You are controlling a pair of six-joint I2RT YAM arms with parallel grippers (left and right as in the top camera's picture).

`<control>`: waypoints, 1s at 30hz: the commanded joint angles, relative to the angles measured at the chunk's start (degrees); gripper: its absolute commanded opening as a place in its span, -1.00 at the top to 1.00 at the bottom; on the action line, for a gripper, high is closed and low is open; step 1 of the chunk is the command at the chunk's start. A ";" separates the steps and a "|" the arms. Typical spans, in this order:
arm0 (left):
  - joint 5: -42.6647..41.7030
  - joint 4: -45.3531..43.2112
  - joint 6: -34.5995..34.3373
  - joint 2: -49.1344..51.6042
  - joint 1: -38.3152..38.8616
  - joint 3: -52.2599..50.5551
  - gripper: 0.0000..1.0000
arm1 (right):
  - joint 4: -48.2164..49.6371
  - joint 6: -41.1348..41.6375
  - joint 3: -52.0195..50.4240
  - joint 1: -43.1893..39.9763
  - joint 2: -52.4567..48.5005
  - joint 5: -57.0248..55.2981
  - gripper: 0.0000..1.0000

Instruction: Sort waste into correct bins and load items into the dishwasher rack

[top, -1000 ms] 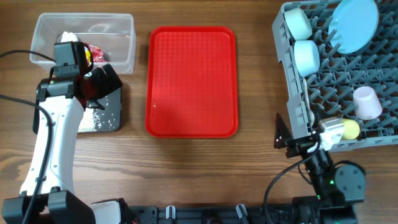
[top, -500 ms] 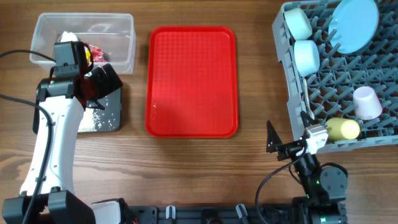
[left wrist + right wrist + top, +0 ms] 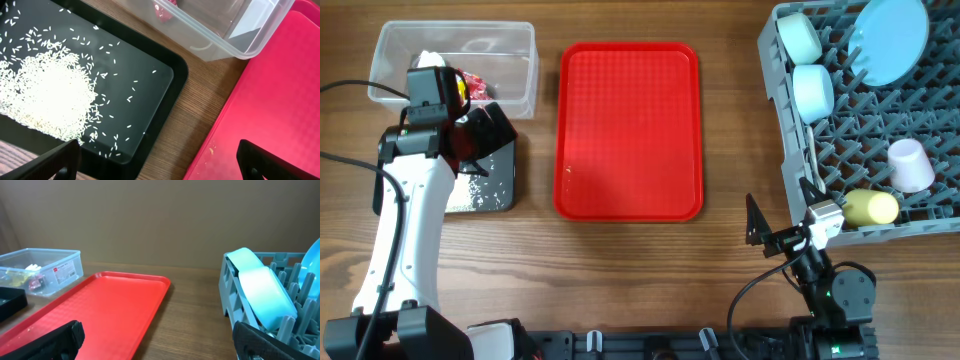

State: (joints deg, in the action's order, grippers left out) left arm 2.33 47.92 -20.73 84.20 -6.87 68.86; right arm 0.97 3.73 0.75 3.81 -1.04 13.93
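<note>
2 bowls (image 3: 798,38), 1 plate (image 3: 888,40), 1 pink cup (image 3: 910,165), 1 yellow cup (image 3: 872,208): in rack (image 3: 860,130). 1 tub (image 3: 510,45): wrappers (image 3: 470,85) inside. 1 black tray (image 3: 165,80): rice (image 3: 45,95) heaped. 1 red tray (image 3: 630,130): between tub and rack. Left gripper (image 3: 159,150): over black tray, jaws apart. Right gripper (image 3: 157,330): beside rack, jaws apart.

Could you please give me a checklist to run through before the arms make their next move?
1. Left end effector open and empty: ok.
2. Right end effector open and empty: ok.
3. Flat red serving tray free of dishes and wrappers: ok.
4. Loose white rice grains lying in the shallow black rectangular tray: ok.
5. Small yellow cup and small pink cup inside the large grey plastic rack: ok.
6. White plastic fork and spoon loaded: cannot tell, neither is visible.
</note>
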 commanded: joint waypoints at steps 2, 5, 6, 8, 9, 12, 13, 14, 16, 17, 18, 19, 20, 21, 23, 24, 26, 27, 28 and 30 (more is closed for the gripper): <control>0.76 -0.11 -0.74 0.35 -0.22 0.48 -1.00 | 0.39 -0.59 -0.46 -0.28 0.76 0.98 -1.00; 0.76 -0.11 -0.74 0.35 -0.22 0.48 -1.00 | 0.37 -0.59 -0.46 -0.28 0.76 0.98 -1.00; 0.76 -0.11 -0.74 0.35 -0.22 0.48 -1.00 | 0.39 -0.57 -0.46 -0.28 0.76 0.98 -0.99; 0.76 -0.11 -0.74 0.35 -0.22 0.48 -1.00 | 0.37 -0.59 -0.46 -0.28 0.76 0.98 -0.99; 0.76 -0.11 -0.74 0.35 -0.22 0.48 -1.00 | 0.37 -0.59 -0.46 -0.28 0.76 0.98 -1.00; 0.74 -0.09 -0.74 0.35 -0.22 0.48 -1.00 | 0.37 -0.57 -0.46 -0.28 0.76 0.98 -0.99; 0.76 -0.17 -0.74 0.35 -0.22 0.48 -1.00 | 0.37 -0.59 -0.46 -0.28 0.76 0.98 -1.00; 0.76 -0.13 -0.74 0.35 -0.24 0.48 -1.00 | 0.37 -0.57 -0.46 -0.28 0.76 0.98 -0.99; 0.76 -0.13 -0.74 0.15 -0.22 0.48 -1.00 | 0.39 -0.59 -0.46 -0.28 0.76 0.98 -1.00; 0.76 -0.13 -0.74 -0.35 -0.17 0.48 -1.00 | 0.39 -0.57 -0.46 -0.28 0.76 0.98 -0.99; 0.74 -0.15 -0.74 -1.14 -0.09 0.48 -1.00 | 0.37 -0.59 -0.46 -0.28 0.76 0.98 -1.00; 0.76 -0.13 -0.74 -2.16 -0.09 0.48 -1.00 | 0.37 -0.57 -0.46 -0.28 0.76 0.98 -0.99; 0.76 -0.13 -0.74 -3.48 0.00 0.48 -1.00 | 0.37 -0.59 -0.46 -0.28 0.76 0.98 -0.99; 0.76 -0.13 -0.74 -5.03 0.17 0.48 -1.00 | 0.37 -0.59 -0.46 -0.28 0.76 0.98 -1.00; 0.74 -0.13 -0.74 -8.87 0.81 0.48 -1.00 | 0.37 -0.59 -0.46 -0.28 0.76 0.98 -0.99; 0.76 -0.13 -0.74 -11.19 1.29 0.48 -1.00 | 0.37 -0.57 -0.46 -0.28 0.76 0.98 -0.99; 0.76 0.76 -0.74 -18.84 3.32 0.48 -1.00 | 0.37 -0.59 -0.46 -0.28 0.76 0.98 -0.99; 0.98 1.55 -0.57 -21.62 4.02 0.48 -1.00 | 0.37 -0.59 -0.46 -0.28 0.76 0.98 -1.00; 1.44 2.10 -0.48 -24.37 4.55 0.48 -1.00 | 0.37 -0.59 -0.46 -0.28 0.76 0.98 -1.00; 1.18 2.73 -0.81 -30.10 5.14 0.48 -1.00 | 0.37 -0.57 -0.46 -0.28 0.76 0.98 -1.00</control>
State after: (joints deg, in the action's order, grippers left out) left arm 2.55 49.82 -20.73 63.20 -2.90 68.86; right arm 0.97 3.73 0.75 3.81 -1.02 13.96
